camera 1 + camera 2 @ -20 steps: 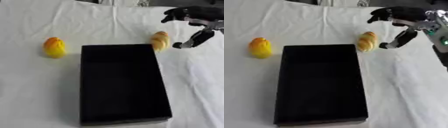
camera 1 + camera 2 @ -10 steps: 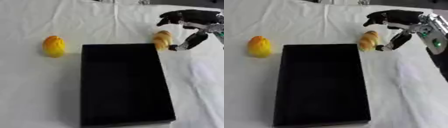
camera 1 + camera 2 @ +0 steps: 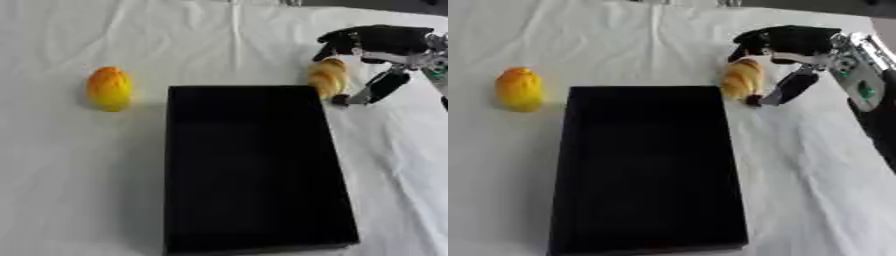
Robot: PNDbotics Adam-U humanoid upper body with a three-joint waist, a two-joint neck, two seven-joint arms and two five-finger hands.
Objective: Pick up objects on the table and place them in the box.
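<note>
Black box [image 3: 254,170] holds nothing visible — right robot hand [image 3: 794,47] spread around the bread roll [image 3: 741,78].

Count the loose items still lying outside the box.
2. A yellow-orange fruit lies left of the black box; a bread-like piece sits at its far right corner, under the right hand. The box's dark inside could hide more.
</note>
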